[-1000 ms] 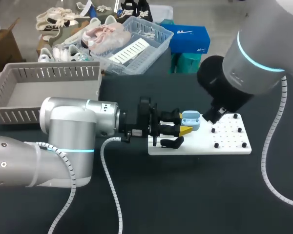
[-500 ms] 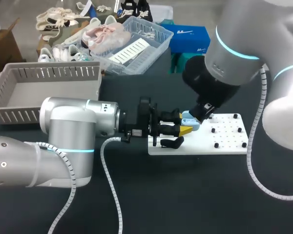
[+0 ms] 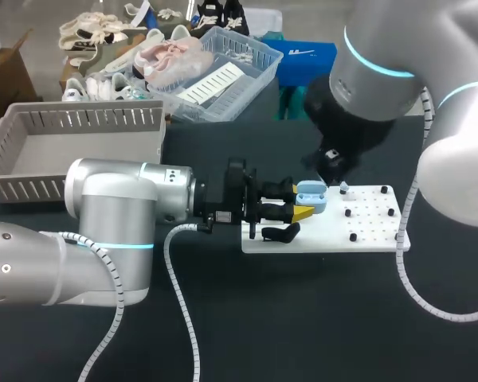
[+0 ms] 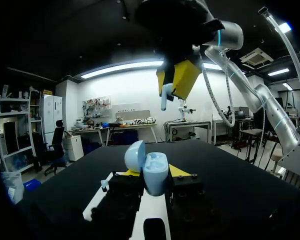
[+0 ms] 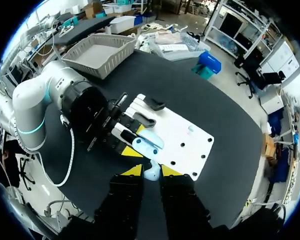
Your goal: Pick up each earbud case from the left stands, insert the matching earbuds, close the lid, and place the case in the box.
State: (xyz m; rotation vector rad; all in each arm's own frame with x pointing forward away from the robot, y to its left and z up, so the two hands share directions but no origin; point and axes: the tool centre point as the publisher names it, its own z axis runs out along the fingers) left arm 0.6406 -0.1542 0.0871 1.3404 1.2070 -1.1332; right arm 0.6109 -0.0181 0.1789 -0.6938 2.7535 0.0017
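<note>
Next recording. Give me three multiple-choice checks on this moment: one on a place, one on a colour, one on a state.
1. Where is the earbud case? A in the right gripper; B in the left gripper; C lying loose.
2. What colour is the case? A red; B black; C light blue.
3. How is its lid? A open; B shut; C missing.
Key: 1 B, the left gripper's fingers clamp it from both sides, while the right gripper holds an earbud; 2 C, it is light blue in every view; 3 A, the lid stands tipped back behind the body.
</note>
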